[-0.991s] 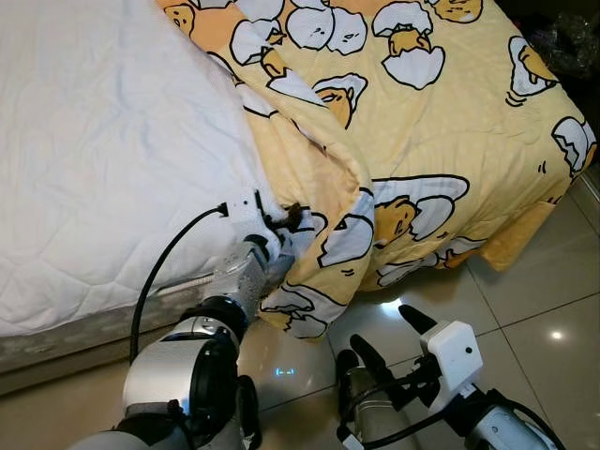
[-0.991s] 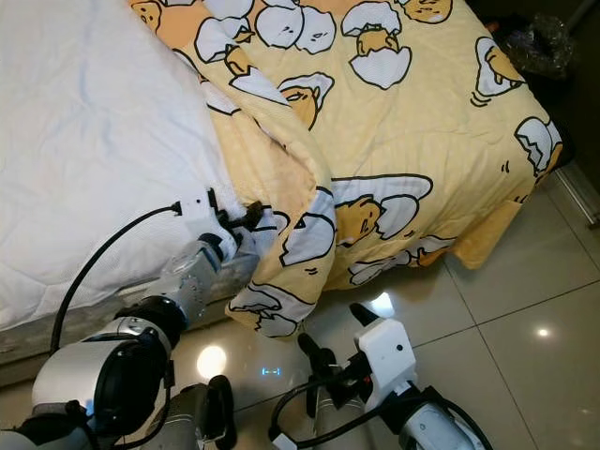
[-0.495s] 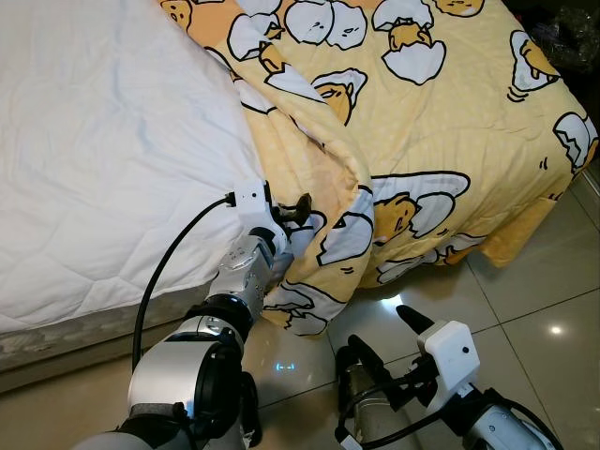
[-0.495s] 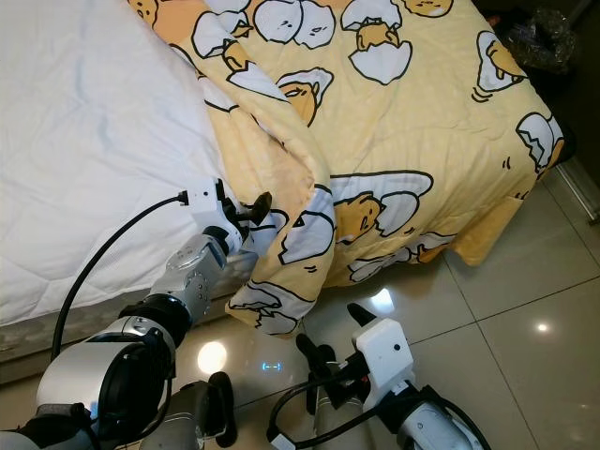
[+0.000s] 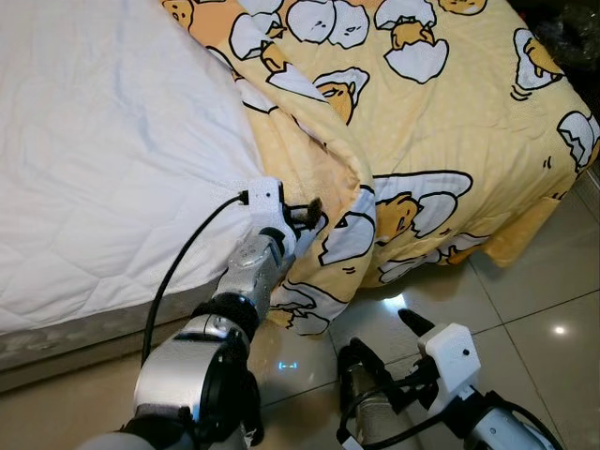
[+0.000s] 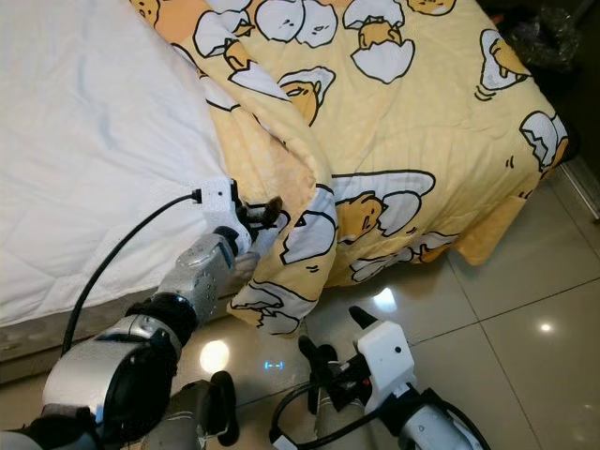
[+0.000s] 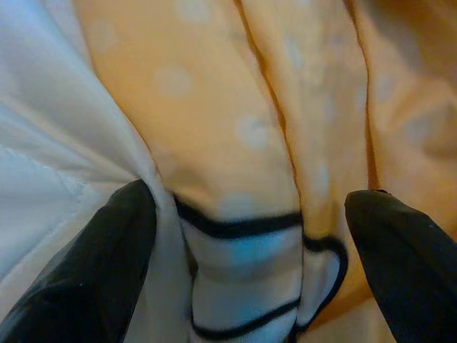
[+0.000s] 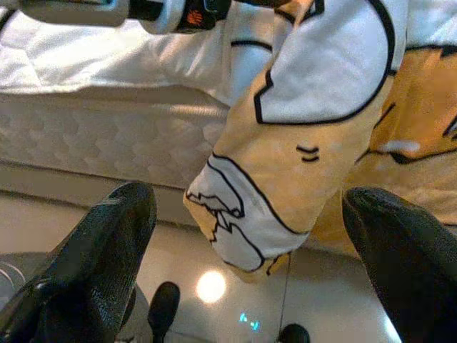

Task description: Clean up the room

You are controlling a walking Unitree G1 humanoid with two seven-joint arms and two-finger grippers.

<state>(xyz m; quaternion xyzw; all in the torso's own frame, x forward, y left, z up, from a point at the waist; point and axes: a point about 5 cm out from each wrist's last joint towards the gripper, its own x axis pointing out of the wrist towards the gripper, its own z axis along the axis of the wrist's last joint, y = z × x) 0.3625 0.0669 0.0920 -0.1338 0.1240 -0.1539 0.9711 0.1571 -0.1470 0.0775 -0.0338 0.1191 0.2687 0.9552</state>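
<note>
Shiny tan floor tiles [image 5: 525, 300] run along the side of the bed, and you can see small lights shining back off them. On the bed lies a white mattress [image 5: 103, 159], bare on the left side. Your yellow blanket [image 5: 441, 122], with egg and chick pictures, covers the right part of the bed. It is bunched into a thick fold along the middle, and one corner of it hangs over the mattress edge down toward the floor.

Your left claw [image 5: 298, 214] is up at the mattress edge, right where the blanket fold meets the white sheet. Its two black fingers [image 7: 107, 264] are spread wide apart, with the blanket fold sitting between them. They are not squeezing it. One finger is against the white sheet and the other is out by the yellow cloth. A black cable [image 5: 183, 258] loops from that wrist down the side of the bed.

Your right claw [image 5: 380, 352] hangs low over the floor tiles, below the hanging blanket corner and apart from it. Its fingers [image 8: 100, 257] are wide apart too, and they hold nothing. From its wrist you can see the hanging corner and the quilted side of the mattress [image 8: 93, 136].
</note>
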